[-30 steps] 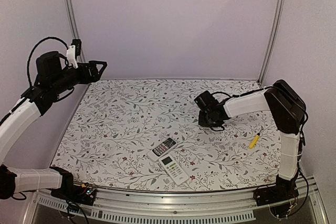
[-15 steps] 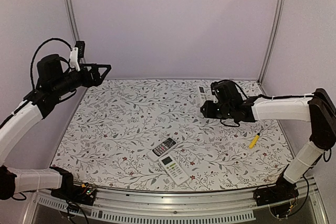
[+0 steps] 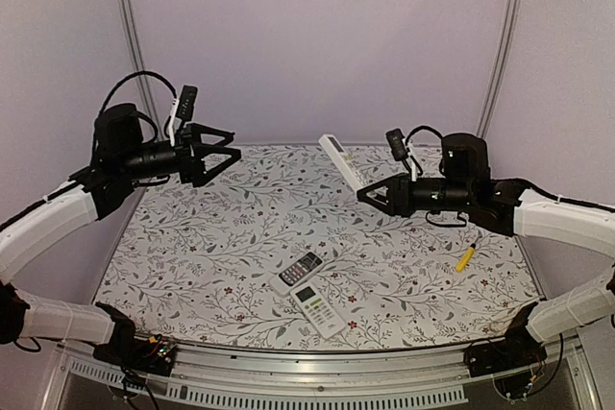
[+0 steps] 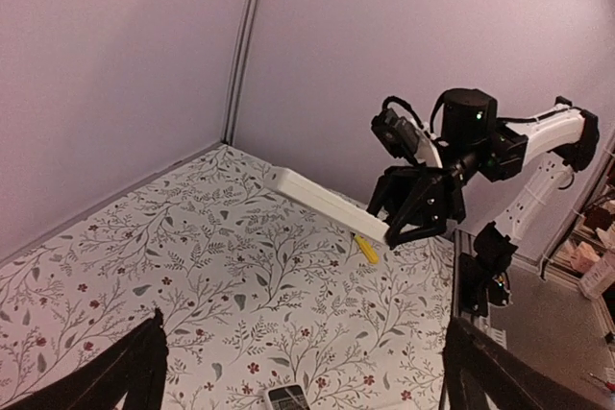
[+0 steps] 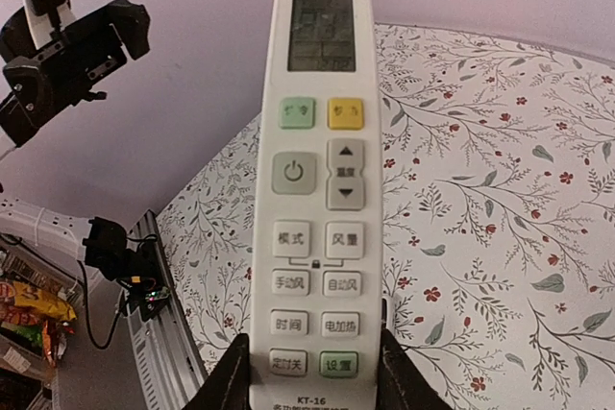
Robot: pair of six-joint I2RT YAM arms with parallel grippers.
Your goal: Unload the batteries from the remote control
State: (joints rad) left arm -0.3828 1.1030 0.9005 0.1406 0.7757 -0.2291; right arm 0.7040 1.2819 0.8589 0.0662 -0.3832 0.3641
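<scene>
My right gripper (image 3: pixel 373 195) is shut on the lower end of a long white remote control (image 3: pixel 342 157) and holds it in the air over the far middle of the table. In the right wrist view the remote (image 5: pixel 317 189) shows its button face, with my fingers (image 5: pixel 227 379) on both of its sides. My left gripper (image 3: pixel 219 154) is open and empty, raised at the far left and pointing toward the remote (image 4: pixel 325 201). No batteries are in view.
A small dark remote (image 3: pixel 301 267) and a white remote (image 3: pixel 319 309) lie near the front middle of the floral table (image 3: pixel 211 237). A yellow-handled tool (image 3: pixel 465 257) lies at the right. The table's metal front rail (image 3: pixel 317 381) runs along the near edge.
My right gripper has lifted the white remote off the far table and raised it. My left gripper has moved right, toward the middle.
</scene>
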